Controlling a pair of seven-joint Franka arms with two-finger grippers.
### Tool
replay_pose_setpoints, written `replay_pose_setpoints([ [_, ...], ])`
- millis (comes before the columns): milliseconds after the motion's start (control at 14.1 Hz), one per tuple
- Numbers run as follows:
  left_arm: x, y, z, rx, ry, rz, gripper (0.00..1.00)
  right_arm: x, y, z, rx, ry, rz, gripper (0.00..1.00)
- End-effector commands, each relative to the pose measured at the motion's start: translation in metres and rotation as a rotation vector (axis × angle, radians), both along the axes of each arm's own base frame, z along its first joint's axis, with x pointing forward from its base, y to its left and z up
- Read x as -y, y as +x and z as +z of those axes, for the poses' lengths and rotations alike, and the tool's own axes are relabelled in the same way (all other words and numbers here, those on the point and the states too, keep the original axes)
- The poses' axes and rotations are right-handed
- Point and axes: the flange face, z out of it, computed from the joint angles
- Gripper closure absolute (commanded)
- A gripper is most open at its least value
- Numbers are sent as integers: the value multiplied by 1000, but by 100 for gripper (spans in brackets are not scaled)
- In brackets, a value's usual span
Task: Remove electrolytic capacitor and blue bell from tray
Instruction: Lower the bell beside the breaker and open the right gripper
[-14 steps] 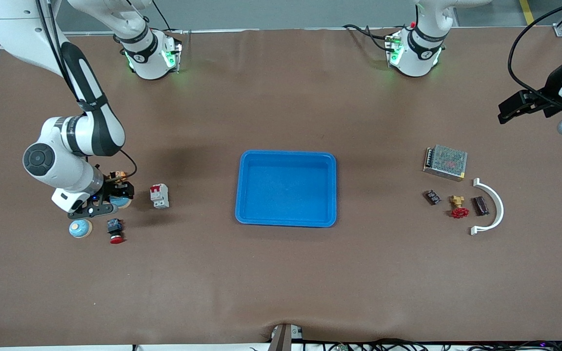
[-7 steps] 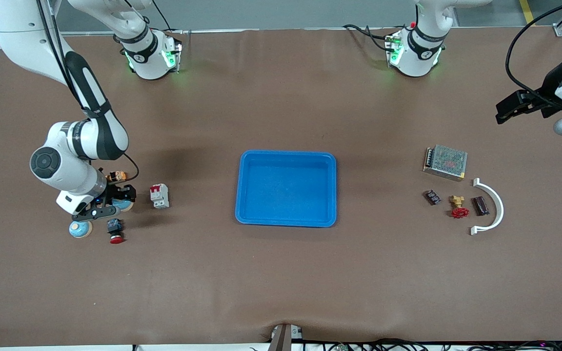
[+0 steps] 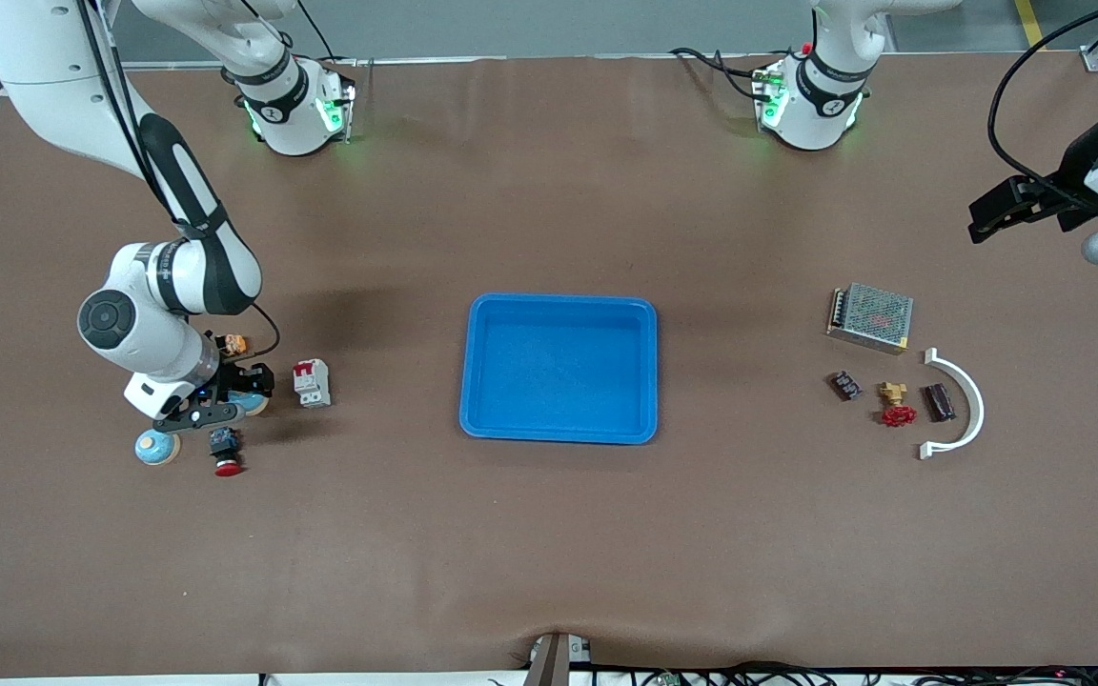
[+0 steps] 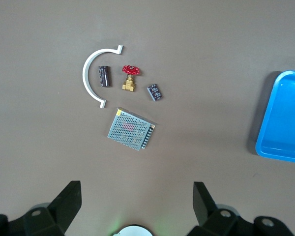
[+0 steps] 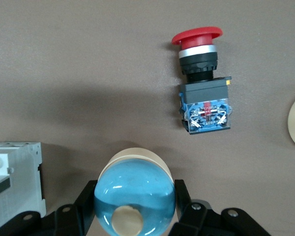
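Bell clamped in right gripper has drifted toward tray's nine o'clock, table-low; tray emptied; left gripper waits, fingers apart.

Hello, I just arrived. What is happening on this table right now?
The right gripper is shut on a blue bell, over the table toward the right arm's end, beside a white circuit breaker and a red push button. A second blue bell lies there too. The blue tray in the middle holds nothing. The left gripper waits open, above the table at its own end, where the capacitor, a red-handled valve and a mesh box lie.
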Motion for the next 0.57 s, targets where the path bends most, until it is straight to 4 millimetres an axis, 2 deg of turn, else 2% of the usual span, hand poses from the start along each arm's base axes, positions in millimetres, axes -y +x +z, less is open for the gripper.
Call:
replay_pose_setpoints([
  [0, -2, -3, 5, 10, -19, -22, 0, -1, -2, -4, 14, -1, 18, 46],
  [496, -2, -4, 4, 12, -18, -28, 0, -1, -3, -11, 14, 0, 16, 46],
])
